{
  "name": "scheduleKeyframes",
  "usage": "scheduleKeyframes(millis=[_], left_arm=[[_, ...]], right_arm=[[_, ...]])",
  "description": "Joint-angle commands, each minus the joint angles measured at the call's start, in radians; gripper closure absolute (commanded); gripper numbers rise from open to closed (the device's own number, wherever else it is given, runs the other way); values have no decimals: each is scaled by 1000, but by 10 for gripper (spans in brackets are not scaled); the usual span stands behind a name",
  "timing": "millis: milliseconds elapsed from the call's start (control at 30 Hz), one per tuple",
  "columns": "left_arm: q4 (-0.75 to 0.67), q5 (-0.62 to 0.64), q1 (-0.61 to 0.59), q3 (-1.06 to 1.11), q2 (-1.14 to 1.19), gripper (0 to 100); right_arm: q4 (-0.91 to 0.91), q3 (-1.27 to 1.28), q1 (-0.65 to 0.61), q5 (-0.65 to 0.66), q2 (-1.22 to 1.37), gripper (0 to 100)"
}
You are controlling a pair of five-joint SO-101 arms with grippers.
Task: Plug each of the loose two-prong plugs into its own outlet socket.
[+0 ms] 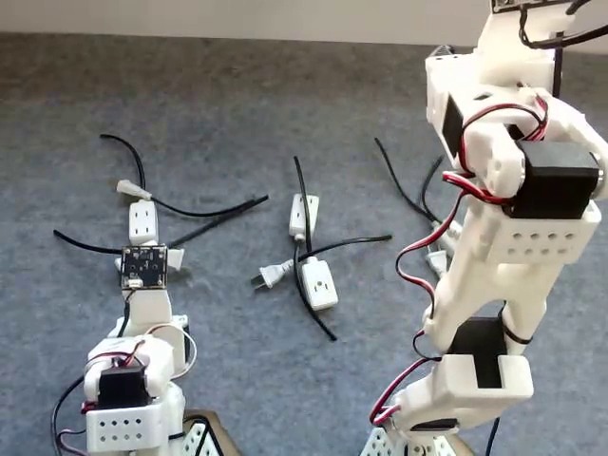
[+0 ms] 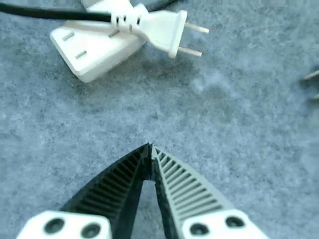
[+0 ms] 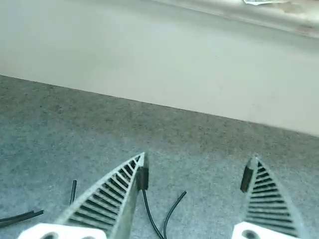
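Left gripper: pressed together, empty, low over carpet, near-left corner. Just beyond: left plug resting against left socket, prongs bare. Carpet centre: centre plug loose beside near socket; far socket behind. Right gripper: spread, empty, raised, facing wall.

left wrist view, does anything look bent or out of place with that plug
Nothing looks damaged: the plug has both prongs straight. It lies loose over a corner of the outlet socket, prongs pointing away from it, unplugged.
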Motion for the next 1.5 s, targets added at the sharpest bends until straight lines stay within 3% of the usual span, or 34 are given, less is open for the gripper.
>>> scheduleKeyframes(millis=[0,267,367,567,733,900,1233,1467], left_arm=[[-3,8,-74,-133,-2,993],[-290,0,-205,-228,-2,989],[-350,-87,-234,-254,-2,993],[-354,-100,-127,-277,-2,981],[-393,-97,-35,-303,77,863],[-479,-97,-7,-479,437,857],[-485,-37,285,-964,1282,856],[-483,-26,341,-1239,1709,856]], right_arm=[[-24,-35,7,8,1,701],[-13,-33,7,8,2,701],[-8,-33,7,8,2,701],[-8,-33,-18,8,2,701],[-18,51,-81,12,2,701],[-51,124,-104,12,1,701],[-51,130,-101,12,1,701],[-53,127,-101,14,1,701]])
